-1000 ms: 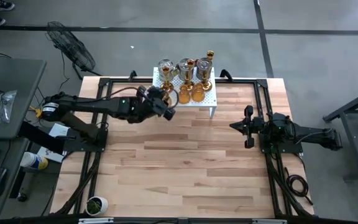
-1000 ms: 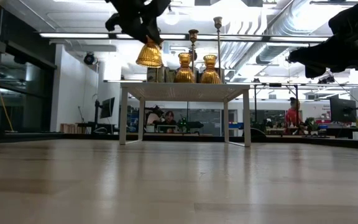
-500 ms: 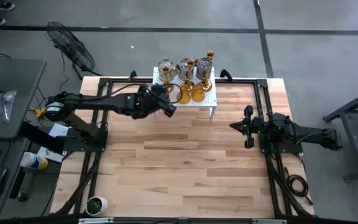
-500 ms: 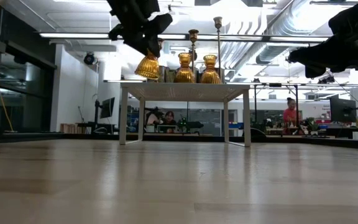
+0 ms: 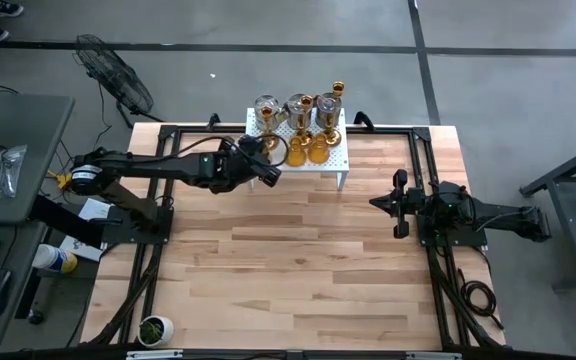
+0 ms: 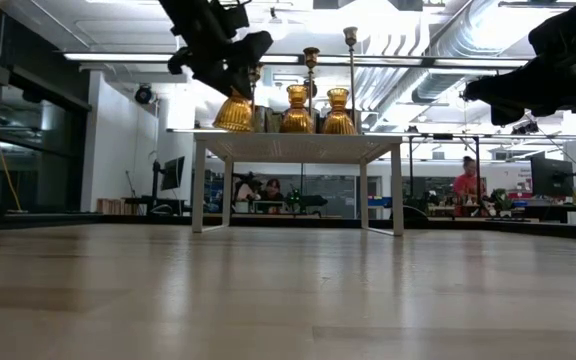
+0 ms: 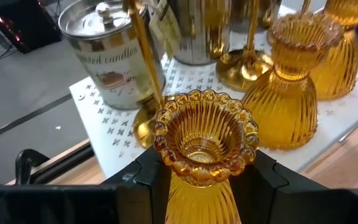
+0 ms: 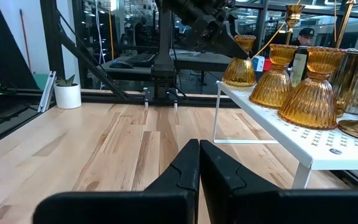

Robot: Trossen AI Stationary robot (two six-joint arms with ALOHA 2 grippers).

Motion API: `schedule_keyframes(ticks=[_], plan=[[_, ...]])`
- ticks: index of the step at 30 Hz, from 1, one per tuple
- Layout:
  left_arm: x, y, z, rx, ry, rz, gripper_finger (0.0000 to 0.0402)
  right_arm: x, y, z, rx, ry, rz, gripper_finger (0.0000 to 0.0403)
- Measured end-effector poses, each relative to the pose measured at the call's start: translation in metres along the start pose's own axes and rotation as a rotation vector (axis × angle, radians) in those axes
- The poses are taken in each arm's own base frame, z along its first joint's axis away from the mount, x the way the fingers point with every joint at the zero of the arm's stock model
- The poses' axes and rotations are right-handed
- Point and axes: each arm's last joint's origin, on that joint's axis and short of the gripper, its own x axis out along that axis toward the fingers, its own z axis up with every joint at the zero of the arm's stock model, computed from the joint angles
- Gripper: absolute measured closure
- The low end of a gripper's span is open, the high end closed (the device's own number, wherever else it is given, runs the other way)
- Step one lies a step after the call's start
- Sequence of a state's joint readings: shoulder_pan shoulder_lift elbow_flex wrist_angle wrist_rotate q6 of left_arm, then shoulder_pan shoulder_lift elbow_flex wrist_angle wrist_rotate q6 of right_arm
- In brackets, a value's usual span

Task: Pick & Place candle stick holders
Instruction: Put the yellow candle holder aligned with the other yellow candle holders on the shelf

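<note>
Two arms over a pale wooden worktop (image 5: 298, 260) in the high view. Left gripper (image 5: 265, 160) reaches to the near-left edge of a white perforated stand (image 5: 340, 158) at the worktop's far side, pinching an amber glass holder (image 5: 276, 151). Other candle stick holders cluster on the stand: two amber glass cups (image 5: 310, 150), a slim gold one (image 5: 338, 92) at the far right; silver-grey metal tins stand behind. Right gripper (image 5: 401, 205) waits over the worktop's right side, well apart from the stand. Small white pot with a green plant (image 5: 154, 328) at the near-left corner.

Low view: left gripper (image 6: 230, 72) holds the amber holder (image 6: 234, 112) at the stand's left end, base at or just above the top; contact cannot be told. Two amber cups (image 6: 317, 111) stand upright beside it. People show in the room behind.

Left wrist view: dark fingers (image 7: 263, 180) clamp either side of the ribbed amber holder (image 7: 204, 134), scalloped rim up. Beyond it, a silver-grey metal tin (image 7: 114, 53), gold stems, two amber cups (image 7: 297, 81) on the stand.

Right wrist view: right gripper (image 8: 199, 158) fingers pressed together, nothing between them; the stand (image 8: 291, 134) is ahead.
</note>
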State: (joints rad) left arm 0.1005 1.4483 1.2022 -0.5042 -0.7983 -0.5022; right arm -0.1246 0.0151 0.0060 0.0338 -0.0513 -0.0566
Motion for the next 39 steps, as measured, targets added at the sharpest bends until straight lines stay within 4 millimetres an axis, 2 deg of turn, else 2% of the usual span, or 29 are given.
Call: schedule_keyframes(ticks=[13,27,33,39], plan=[[0.01,0.009,0.002,0.003,0.008,0.03,0.0272,0.0,0.0,0.0,0.0,0.0,0.0,0.0399],[0.01,0.008,0.002,-0.075,0.012,0.018,0.0272,0.0,0.0,0.0,0.0,0.0,0.0,0.0399],[0.019,0.005,-0.01,-0.123,-0.035,-0.003,0.0272,0.0,0.0,0.0,0.0,0.0,0.0,0.0399],[0.019,0.005,-0.012,-0.109,-0.041,0.001,0.0272,0.0,0.0,0.0,0.0,0.0,0.0,0.0399]])
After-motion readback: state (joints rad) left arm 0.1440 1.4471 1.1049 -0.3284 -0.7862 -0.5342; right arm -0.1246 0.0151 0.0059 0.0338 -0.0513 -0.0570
